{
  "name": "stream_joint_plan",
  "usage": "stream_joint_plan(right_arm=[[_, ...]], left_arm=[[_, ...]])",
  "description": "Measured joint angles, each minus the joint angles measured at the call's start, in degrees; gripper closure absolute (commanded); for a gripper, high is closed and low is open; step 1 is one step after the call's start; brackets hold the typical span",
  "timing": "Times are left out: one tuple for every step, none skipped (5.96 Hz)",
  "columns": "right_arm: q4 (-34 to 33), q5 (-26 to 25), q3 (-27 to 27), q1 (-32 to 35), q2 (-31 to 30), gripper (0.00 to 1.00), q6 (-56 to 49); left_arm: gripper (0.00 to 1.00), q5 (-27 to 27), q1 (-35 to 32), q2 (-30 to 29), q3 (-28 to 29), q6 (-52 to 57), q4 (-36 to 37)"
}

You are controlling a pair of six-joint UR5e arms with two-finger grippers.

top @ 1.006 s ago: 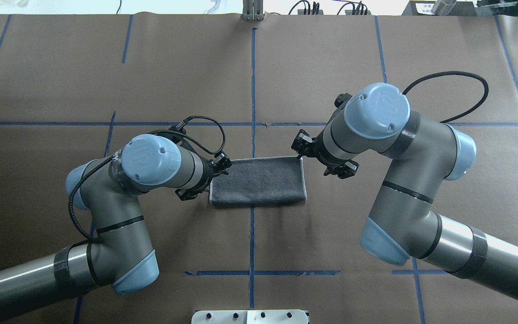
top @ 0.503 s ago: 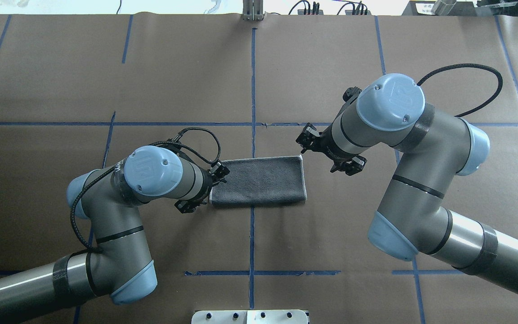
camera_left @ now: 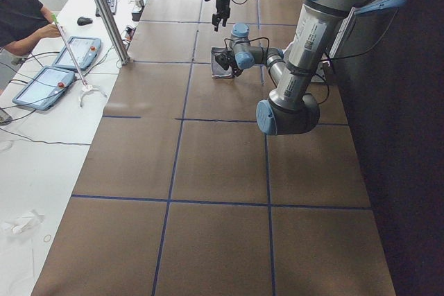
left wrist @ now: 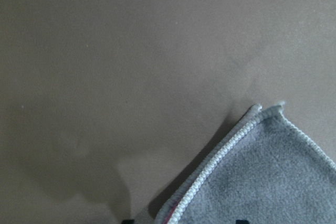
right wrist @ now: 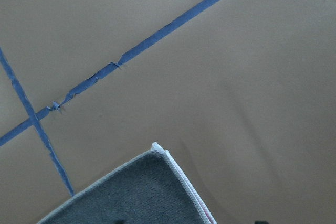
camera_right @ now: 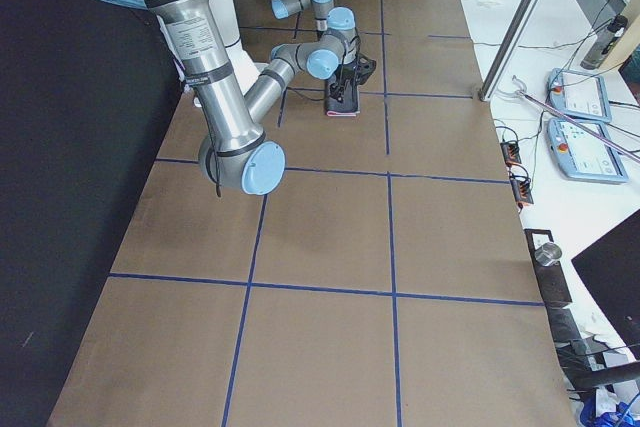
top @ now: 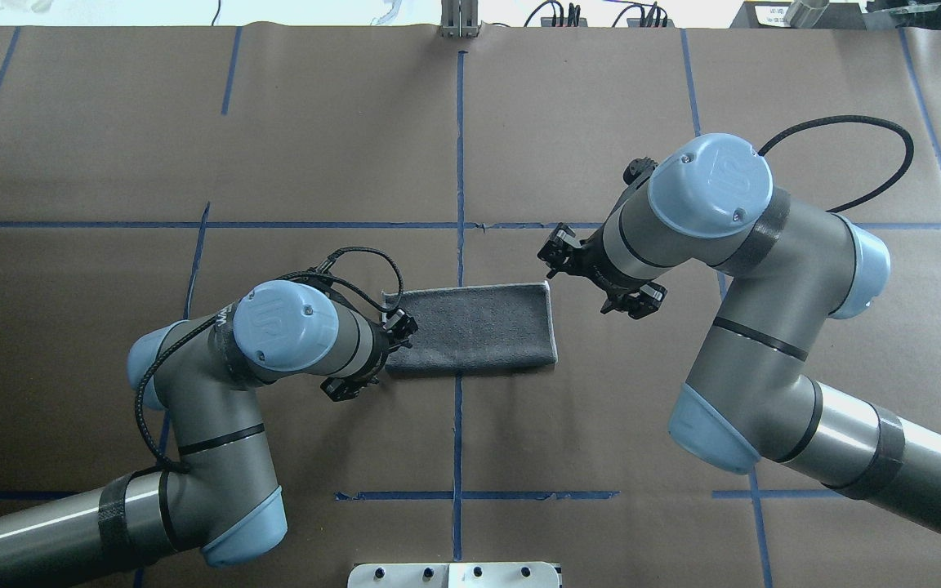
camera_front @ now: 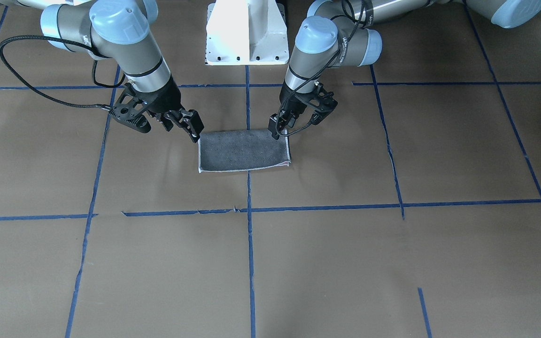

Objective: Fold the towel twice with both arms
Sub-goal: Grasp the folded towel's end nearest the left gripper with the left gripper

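While blue caps show a UR mark, left hand and right hand gape at the towel's corners.

- The towel is showing nubbly matt grey terry cloth
- The table is lying under matt brown paper
- The right arm is gleaming smooth, with blue plastic-looking caps
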Motion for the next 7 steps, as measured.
stream_joint_plan(right_arm=[[0.0, 0.0, 0.0, -0.06, -0.01, 0.13, 0.0], [0.0, 0.0, 0.01, -0.09, 0.01, 0.13, 0.0], [0.0, 0.0, 0.04, -0.16, 0.03, 0.13, 0.0], [0.0, 0.0, 0.04, -0.18, 0.03, 0.13, 0.0], [0.0, 0.0, 0.04, -0.2, 0.03, 0.13, 0.0], [0.0, 0.0, 0.04, -0.21, 0.03, 0.13, 0.0], [0.0, -0.03, 0.12, -0.19, 0.03, 0.13, 0.02]], left_arm=[[0.72, 0.0, 0.22, 0.15, 0.01, -0.11, 0.01], [0.9, 0.0, 0.29, 0.36, -0.01, -0.12, 0.01], [0.93, 0.0, 0.32, 0.59, -0.06, -0.09, 0.01], [0.94, 0.0, 0.28, 0.79, -0.27, -0.04, 0.07], [0.95, -0.02, 0.14, 1.23, -1.65, 0.3, 1.15], [0.95, -0.04, -0.11, 2.09, -4.03, 1.71, 3.31], [0.95, -0.01, -0.88, 2.77, -5.57, 4.14, 4.93]])
